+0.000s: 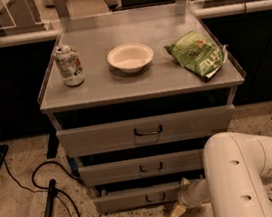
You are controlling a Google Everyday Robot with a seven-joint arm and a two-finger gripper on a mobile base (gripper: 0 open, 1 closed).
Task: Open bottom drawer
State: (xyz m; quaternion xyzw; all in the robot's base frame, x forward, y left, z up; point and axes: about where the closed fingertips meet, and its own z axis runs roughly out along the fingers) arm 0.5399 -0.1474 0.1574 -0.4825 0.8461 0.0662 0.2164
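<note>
The bottom drawer [133, 199] is the lowest of three in the grey metal cabinet [140, 82], with a flat grey front and a small dark bracket handle [155, 197]. Its front stands slightly proud of the cabinet. My gripper [180, 196] is low at the drawer's right end, just right of the handle. It is open: one cream fingertip [184, 181] is by the drawer front's top edge and the other is near the floor. My white arm [241, 176] covers the drawer's right part.
On the cabinet top stand a drink can [69, 65], a white bowl [130, 57] and a green chip bag [197, 54]. The middle drawer [144, 168] and top drawer [146, 130] are above. Black cables [52, 193] lie on the speckled floor at left.
</note>
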